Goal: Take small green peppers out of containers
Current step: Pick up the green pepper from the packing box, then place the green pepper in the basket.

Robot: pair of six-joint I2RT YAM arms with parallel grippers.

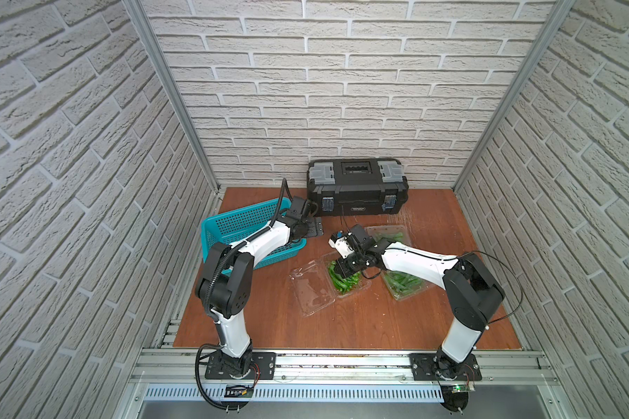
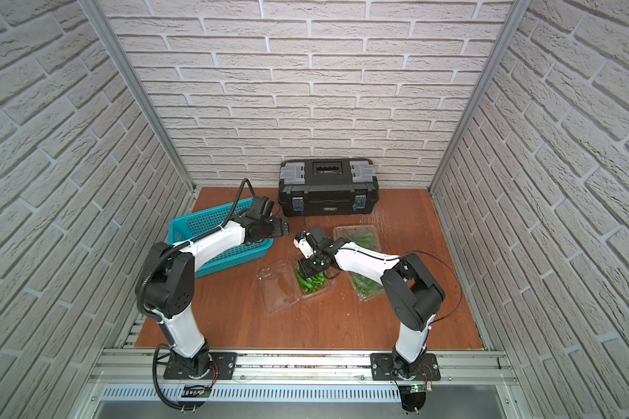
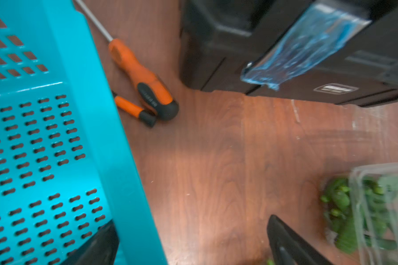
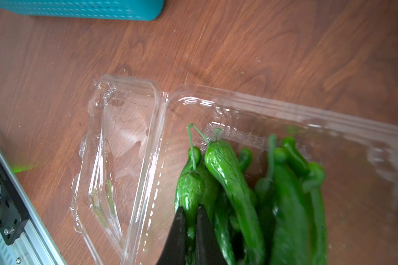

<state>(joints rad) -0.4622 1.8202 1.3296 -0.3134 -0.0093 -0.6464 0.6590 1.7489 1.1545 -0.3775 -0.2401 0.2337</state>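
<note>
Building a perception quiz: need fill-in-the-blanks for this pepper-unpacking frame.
1. The right gripper pinches a small green ____ between its fingers, in the open container.
2. That container's lid rests on the ____.
3. An orange-handled ____ with a metal shaft lies beside the teal basket.
4. The left gripper holds its fingers ____, gripping nothing.
Missing: pepper; table; screwdriver; open.

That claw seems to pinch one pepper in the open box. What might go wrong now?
The right gripper pinches one pepper in a crowded pile, so it might slip free or drag neighbours along when lifted. The clear container looks light and nothing holds it down: the left gripper hangs open by the teal basket, so the box could shift or lift too.
</note>
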